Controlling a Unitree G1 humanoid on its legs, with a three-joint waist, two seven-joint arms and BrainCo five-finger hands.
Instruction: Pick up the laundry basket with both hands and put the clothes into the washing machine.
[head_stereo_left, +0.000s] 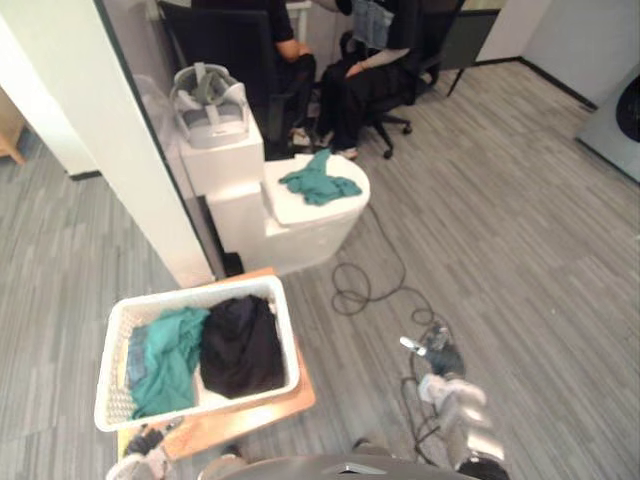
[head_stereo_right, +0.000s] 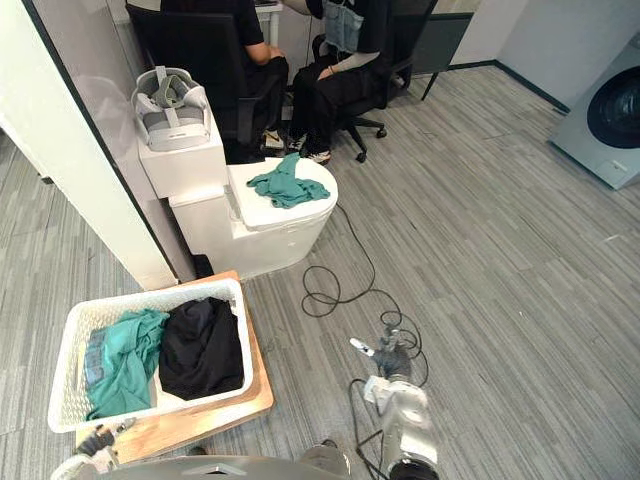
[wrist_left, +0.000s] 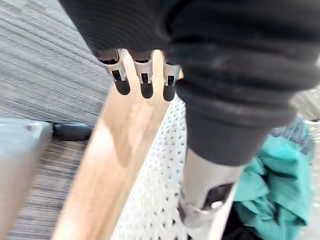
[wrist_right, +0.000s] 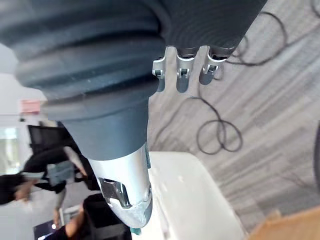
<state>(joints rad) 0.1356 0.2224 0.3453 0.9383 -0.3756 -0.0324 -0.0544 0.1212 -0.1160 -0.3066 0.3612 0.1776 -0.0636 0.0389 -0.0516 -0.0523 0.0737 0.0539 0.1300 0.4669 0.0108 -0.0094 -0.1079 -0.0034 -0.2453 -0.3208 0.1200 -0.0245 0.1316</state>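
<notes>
A white mesh laundry basket (head_stereo_left: 108, 372) stands on a low wooden board (head_stereo_left: 262, 415) at the lower left. It holds a teal garment (head_stereo_left: 165, 362) and a black garment (head_stereo_left: 240, 347). My left hand (head_stereo_left: 143, 443) hangs just before the basket's near left corner, open, its fingers (wrist_left: 145, 76) over the board's edge beside the mesh wall (wrist_left: 160, 192). My right hand (head_stereo_left: 441, 361) is open above the floor, well to the right of the basket, holding nothing. The washing machine (head_stereo_right: 604, 115) stands far off at the right edge.
A white toilet-shaped stand (head_stereo_left: 300, 225) beyond the basket carries another teal cloth (head_stereo_left: 318, 180). A white headset (head_stereo_left: 210, 100) rests on the box behind it. A white wall panel (head_stereo_left: 110, 140) rises at the left. People sit on black office chairs (head_stereo_left: 395, 70) at the back.
</notes>
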